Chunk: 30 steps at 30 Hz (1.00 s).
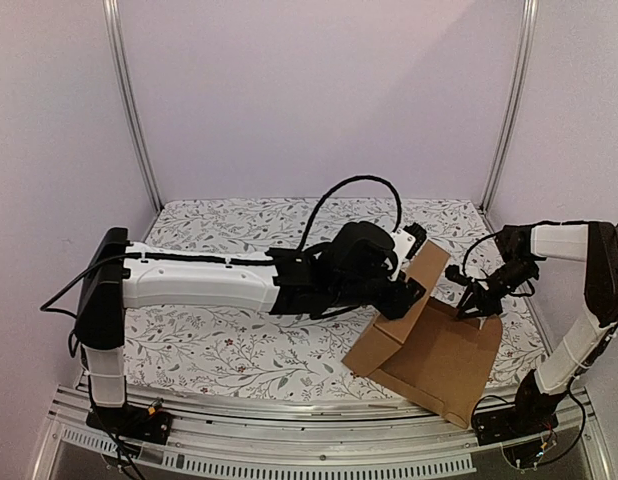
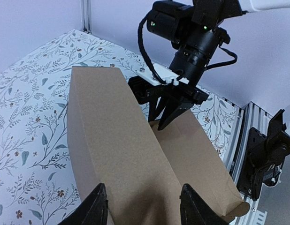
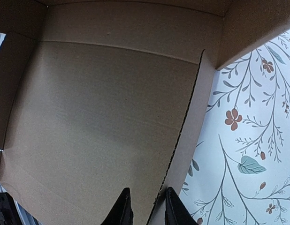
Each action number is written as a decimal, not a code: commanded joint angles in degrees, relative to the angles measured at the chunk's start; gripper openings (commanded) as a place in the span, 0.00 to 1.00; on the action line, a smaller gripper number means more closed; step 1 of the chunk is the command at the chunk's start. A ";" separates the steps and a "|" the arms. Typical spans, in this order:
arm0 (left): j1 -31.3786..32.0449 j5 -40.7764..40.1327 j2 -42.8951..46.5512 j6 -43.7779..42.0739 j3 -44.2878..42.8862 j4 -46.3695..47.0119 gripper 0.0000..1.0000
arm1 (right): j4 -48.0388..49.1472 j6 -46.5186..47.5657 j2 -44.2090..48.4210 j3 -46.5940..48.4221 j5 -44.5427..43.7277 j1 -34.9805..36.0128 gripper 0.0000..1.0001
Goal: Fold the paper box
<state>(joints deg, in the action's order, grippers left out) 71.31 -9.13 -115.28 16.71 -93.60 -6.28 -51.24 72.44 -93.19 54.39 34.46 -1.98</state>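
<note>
The paper box (image 1: 439,350), brown corrugated cardboard half folded, lies at the near right of the floral desk (image 1: 219,350) with 1 wall raised. The right arm's fingers (image 3: 122,208) are slightly open, parting around a panel's edge. The left arm's fingers (image 2: 95,208) stand wide apart over the raised wall; I cannot tell whether they touch it.

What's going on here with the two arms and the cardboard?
Both arms are working on the paper box, which sits partly folded at the near right of the table. The left gripper is open, straddling a raised side panel. The right gripper is opening at the edge of another panel. The box is not closed yet.
</note>
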 commanded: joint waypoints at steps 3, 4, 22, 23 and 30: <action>2.34 4.83 -6.25 2.58 0.07 -6.55 0.52 | -2.04 -1.76 0.47 1.29 0.82 -0.75 0.26; 2.54 4.94 -6.83 2.70 -0.33 -6.55 0.53 | -3.23 -1.80 0.34 2.05 1.54 -1.36 0.26; 5.42 5.51 -11.15 2.45 -2.46 -6.26 0.52 | -24.99 7.50 14.34 3.77 -4.67 -9.60 0.50; 5.42 5.52 -11.29 2.30 -2.53 -6.16 0.52 | -23.58 6.44 14.29 3.13 -4.66 -9.62 0.51; 5.17 5.55 -12.02 1.82 -3.77 -6.27 0.52 | -14.46 0.34 1.32 5.44 -5.83 -9.60 0.52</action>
<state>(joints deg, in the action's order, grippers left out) 76.34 -5.15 -121.86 18.00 -99.61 -0.16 -70.81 75.70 -84.60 57.60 25.30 -11.75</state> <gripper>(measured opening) 0.521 0.511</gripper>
